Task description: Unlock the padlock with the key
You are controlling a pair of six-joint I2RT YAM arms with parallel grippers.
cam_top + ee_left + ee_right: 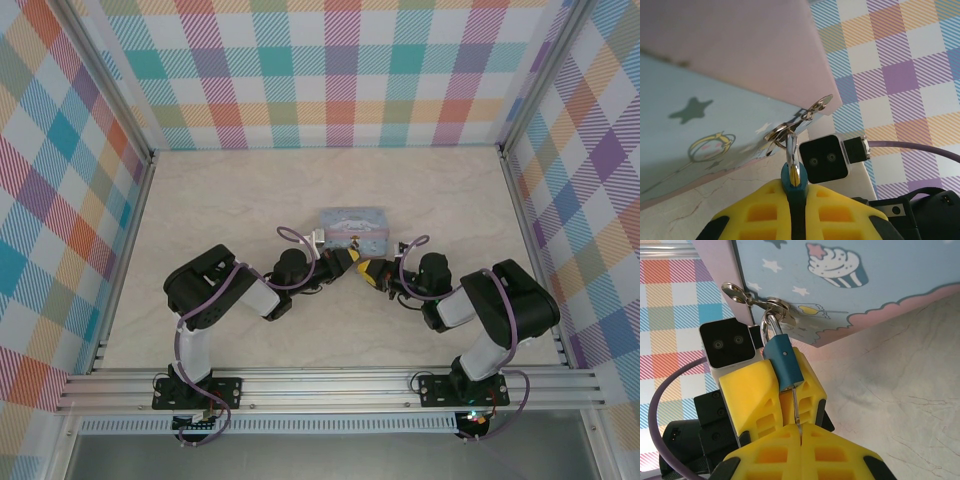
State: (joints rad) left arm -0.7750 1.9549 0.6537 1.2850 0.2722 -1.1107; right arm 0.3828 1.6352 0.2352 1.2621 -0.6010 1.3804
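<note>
**Key at padlock base, both grippers clamped: twist comes next**

R gripper (801, 434): fingers pressed together, pinching the key (797, 407) at its head end, with the thin shaft sticking straight out from the tips. Just beyond and touching is the padlock (784, 362), blue body. The key tip meets its underside and looks seated in the keyway, but depth can't be told. Key axis and the padlock's long axis run nearly in one line, w/ a slight kink btw them. L gripper (793, 192) comes in from the opposite side, fingers shut on the padlock body. So the R arm has the key and the L arm steadies the lock. Both are equally near, tips almost meeting.

Judgement: next move = roll the R wrist about the key's axis while L holds firm. Any misalignment could bend the thin shaft or slip it out.

Farther out, the shackle (763, 332) is closed and threaded thru the metal hasp (747, 297) on the light-blue cartoon tin (350, 225). The tin sits mid-field on the marble-look table (250, 190). Its wall is right behind the lock, so there's little room for the shackle to swing. L wrist cam (730, 347) crowds one side. Checked walls (340, 70) stand beyond.
</note>
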